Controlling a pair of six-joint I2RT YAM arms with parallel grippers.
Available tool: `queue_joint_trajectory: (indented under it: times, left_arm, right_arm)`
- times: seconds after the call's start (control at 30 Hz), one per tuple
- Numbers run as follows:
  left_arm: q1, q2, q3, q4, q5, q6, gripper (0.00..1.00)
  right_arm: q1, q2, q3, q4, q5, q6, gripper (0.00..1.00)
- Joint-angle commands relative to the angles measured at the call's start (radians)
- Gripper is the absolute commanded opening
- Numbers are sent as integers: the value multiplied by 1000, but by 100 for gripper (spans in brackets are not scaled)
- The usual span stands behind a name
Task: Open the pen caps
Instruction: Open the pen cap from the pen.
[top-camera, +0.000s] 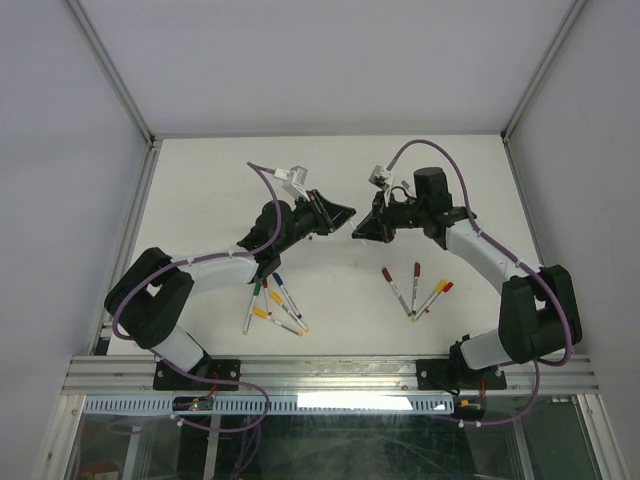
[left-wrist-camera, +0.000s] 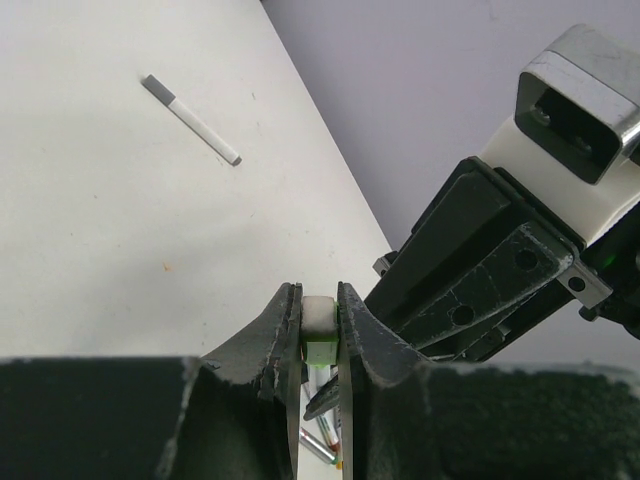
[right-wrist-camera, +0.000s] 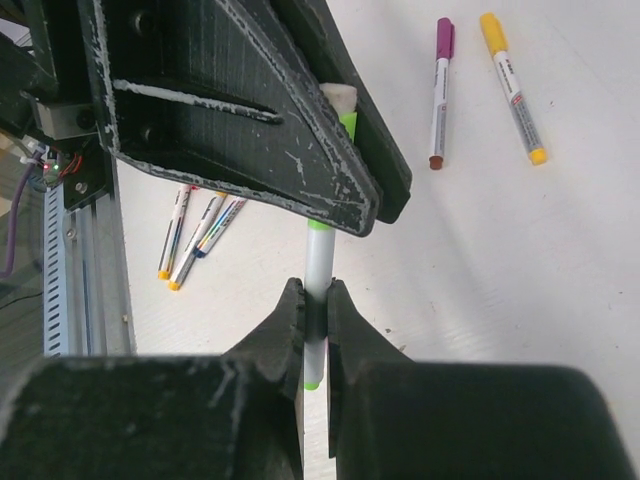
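For pulling apart, left tool (left-wrist-camera: 318, 300) clamps seemingly the green pen cap (left-wrist-camera: 321, 350); right tool (right-wrist-camera: 316, 290), at 6 o'clock, clamps the barrel (right-wrist-camera: 318, 255).

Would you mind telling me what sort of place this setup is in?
Probably a robotics lab test cell: a white table walled by plain panels, two arms bolted to an aluminium rail, and marker pens laid out.

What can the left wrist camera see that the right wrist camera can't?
Only the left wrist view: a lone white pen with a grey end, lying far off. Only the right wrist view: a purple-capped pen and a yellow pen side by side. Both: the green pen, with the left hand pinching its green end and the right hand pinching its white barrel.
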Motion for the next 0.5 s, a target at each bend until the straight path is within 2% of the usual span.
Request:
queue_joint_trajectory:
  times: [0.0, 0.2, 0.47]
  left_arm:
    - [137, -43, 121, 86, -298, 102, 0]
    - [160, -48, 194, 39, -382, 112, 0]
    - [214, -76, 226, 15, -401, 102, 0]
  right_arm:
    - [-2, 10, -28, -210, -59, 3, 0]
    - [-6, 19, -26, -211, -31, 5, 0]
    - [-25, 6, -26, -209, -31, 14, 0]
